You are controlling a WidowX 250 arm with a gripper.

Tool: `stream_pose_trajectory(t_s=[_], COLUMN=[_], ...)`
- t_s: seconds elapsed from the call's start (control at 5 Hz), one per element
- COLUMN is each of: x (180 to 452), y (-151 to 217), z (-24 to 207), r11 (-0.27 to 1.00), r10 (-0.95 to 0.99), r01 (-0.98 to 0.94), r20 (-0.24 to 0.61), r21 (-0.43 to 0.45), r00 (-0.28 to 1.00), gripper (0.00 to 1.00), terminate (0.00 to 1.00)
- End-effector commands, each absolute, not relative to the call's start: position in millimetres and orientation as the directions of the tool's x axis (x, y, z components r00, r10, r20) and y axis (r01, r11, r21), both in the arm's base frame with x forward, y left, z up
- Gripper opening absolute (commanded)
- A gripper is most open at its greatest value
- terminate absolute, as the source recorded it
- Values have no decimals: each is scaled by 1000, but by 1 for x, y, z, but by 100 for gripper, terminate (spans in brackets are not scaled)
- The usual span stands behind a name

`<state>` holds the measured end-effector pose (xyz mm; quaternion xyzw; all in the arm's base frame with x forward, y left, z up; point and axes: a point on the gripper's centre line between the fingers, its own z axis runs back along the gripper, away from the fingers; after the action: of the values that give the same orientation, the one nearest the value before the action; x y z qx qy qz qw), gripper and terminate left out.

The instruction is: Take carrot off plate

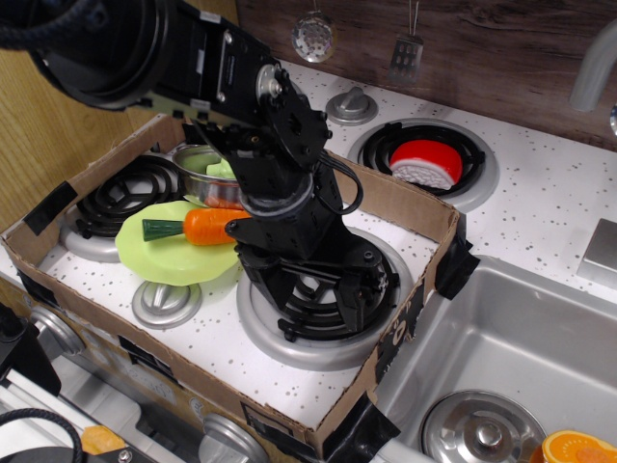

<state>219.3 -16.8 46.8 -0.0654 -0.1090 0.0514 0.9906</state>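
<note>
Open pincer [333,294]; orange, green-stemmed carrot [198,227] on lime plate [164,258].

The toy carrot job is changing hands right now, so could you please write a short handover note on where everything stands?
Tool: low over the front right burner, beside the plate; holding nothing that I can see; open.
Orange plastic toy carrot with green stem: lying on the round lime-green plastic plate, stem pointing left.
Done: nothing yet; the carrot is on the plate.
Left: grasp the carrot, lift it off, set it down off the plate.
</note>
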Motion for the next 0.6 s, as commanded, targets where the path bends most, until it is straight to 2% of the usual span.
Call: stream_pose_trajectory(t_s=[0.0,0.2,0.4], x=[219,218,221], y=[-17,-12,-3], z=[47,57,72], r11=[986,994,993], r10=[116,35,-88], r01=[-88,-7,106], r20=[209,260,261], r21=[-141,-110,-56], r00=[971,965,961], gripper=[100,100,100], terminate=[0,0,0])
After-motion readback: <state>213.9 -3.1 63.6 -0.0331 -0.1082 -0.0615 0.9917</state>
